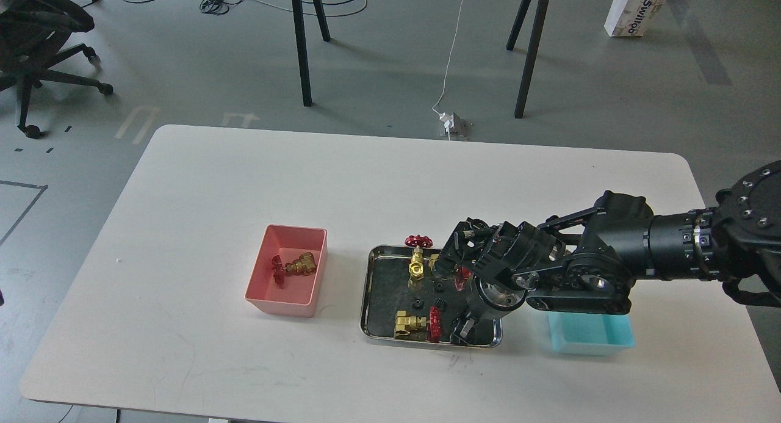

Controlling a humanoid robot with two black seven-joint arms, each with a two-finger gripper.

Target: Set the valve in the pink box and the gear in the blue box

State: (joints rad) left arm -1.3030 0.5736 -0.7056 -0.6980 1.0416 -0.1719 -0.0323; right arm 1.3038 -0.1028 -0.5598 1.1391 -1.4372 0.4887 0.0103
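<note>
The pink box (282, 303) stands left of centre and holds one valve (294, 265). The steel tray (367, 289) holds an upright valve (417, 263), a lying valve (413, 323), and a third valve (461, 275) half hidden by my arm. Tiny black gears (417, 302) (438, 285) lie between them. My right gripper (462, 331) points down into the tray's front right corner; its dark fingers cannot be told apart. The blue box (586, 347) sits right of the tray, partly under my right arm. My left gripper is out of view.
The white table (244, 185) carries everything. My right arm (610, 258) reaches in low from the right, over the blue box and the tray's right side. On the floor beyond the table are chair legs, cables and a box.
</note>
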